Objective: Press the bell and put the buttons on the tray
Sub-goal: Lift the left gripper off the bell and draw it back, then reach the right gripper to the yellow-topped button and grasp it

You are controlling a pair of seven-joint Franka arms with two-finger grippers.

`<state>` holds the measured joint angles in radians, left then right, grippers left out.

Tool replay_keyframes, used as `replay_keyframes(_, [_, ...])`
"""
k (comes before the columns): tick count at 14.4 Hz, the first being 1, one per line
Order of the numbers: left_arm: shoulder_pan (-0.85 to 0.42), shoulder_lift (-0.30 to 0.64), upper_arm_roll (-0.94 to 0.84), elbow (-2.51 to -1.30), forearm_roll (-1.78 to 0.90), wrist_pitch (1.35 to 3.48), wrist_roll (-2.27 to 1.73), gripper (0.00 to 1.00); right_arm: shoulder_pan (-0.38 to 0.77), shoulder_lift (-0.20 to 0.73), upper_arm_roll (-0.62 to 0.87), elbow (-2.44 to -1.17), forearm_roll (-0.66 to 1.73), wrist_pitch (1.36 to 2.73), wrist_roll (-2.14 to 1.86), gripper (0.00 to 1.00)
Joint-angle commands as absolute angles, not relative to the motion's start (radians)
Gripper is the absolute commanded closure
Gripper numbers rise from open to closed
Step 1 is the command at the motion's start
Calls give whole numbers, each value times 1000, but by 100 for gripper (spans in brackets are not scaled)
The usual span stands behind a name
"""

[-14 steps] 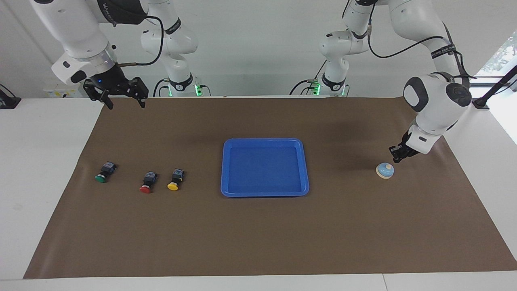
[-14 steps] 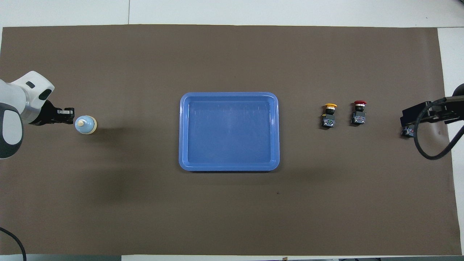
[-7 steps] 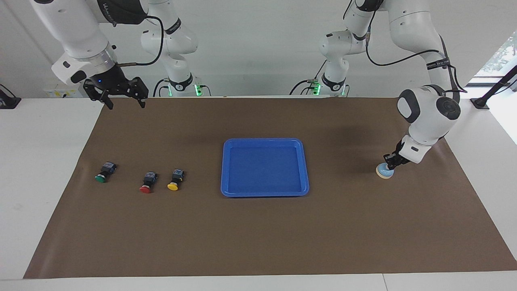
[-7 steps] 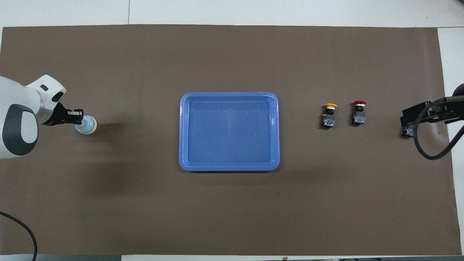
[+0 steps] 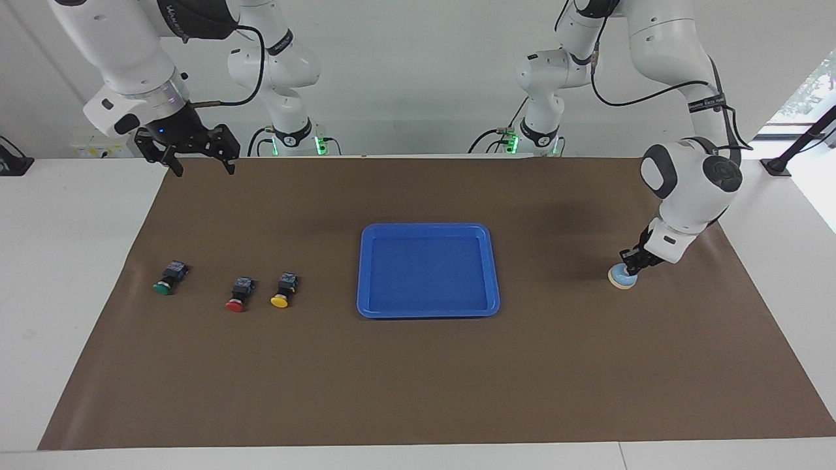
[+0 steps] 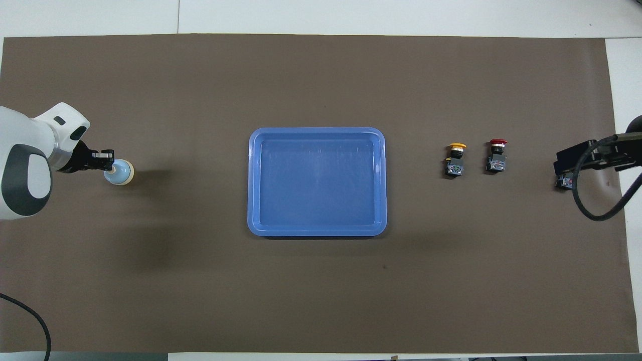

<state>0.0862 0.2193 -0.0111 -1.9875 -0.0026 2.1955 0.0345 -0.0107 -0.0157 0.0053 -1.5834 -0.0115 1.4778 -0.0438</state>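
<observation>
Bell point(image 5: 622, 278) apparently touched by left gripper point(image 5: 630, 266); no labels legible.

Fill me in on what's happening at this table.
The left hand is down on top of the bell, at the left arm's end of the table. The right hand waits open in the air. The yellow button, red button and green button lie on the brown mat; none is on the tray.
</observation>
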Motion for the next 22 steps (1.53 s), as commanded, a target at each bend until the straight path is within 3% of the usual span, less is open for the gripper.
replay_keyframes(1, [74,170,-14,-1812,14,1931,38,82,-28,-34,17,-1603,-25,1480,-54,0])
replay_keyframes(2, [71,164,-18,-1765,14,1864,37,64,-28,-34,17,-1603,-25,1480,-54,0])
replay_keyframes(4, [71,126,-25,-1726,9,1784,31,9,-34,-34,17,-1605,-25,1479,-54,0])
replay_keyframes(5, [69,83,-25,-1726,8,1760,28,0,-35,-34,15,-1603,-25,1480,-54,0])
replay_keyframes(7, [67,39,-23,-1703,-6,1691,28,0,-35,-34,15,-1603,-25,1479,-54,0])
replay_keyframes(11, [64,35,-34,-1573,-8,1499,28,0,-35,-34,17,-1603,-25,1479,-57,0])
replay_keyframes(16, [66,-15,-66,-1565,-6,1437,9,0,-20,-48,26,-1620,-12,1457,-46,0])
replay_keyframes(20, [66,-29,-68,-1598,-6,1469,-5,0,26,-118,31,-1868,-11,1720,-2,0])
replay_keyframes(22, [66,-29,-67,-1601,-6,1470,-3,0,50,-104,32,-1939,-11,1807,101,0])
